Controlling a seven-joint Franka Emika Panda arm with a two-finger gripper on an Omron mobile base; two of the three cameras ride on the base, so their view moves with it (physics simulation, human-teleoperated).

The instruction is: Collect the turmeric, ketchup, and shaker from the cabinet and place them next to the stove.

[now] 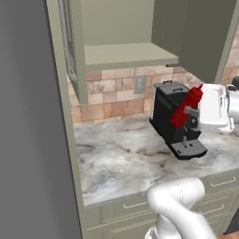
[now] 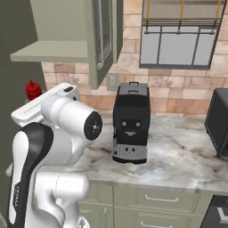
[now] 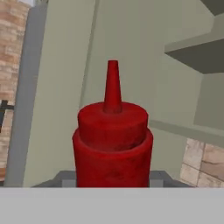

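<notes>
On the left, the pale olive wall cabinet (image 1: 126, 53) stands open, its shelf bare. Right of it, above the marble counter (image 1: 121, 158), the jaws hold the slim red ketchup bottle (image 1: 186, 106) tilted before a black coffee machine (image 1: 175, 121); delivery beside the stove remains.

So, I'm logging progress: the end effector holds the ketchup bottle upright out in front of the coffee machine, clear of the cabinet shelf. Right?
Not upright. In the left base view the ketchup bottle is tilted, nozzle up to the right, held by the end effector in front of the coffee machine, clear of the cabinet shelf.
</notes>
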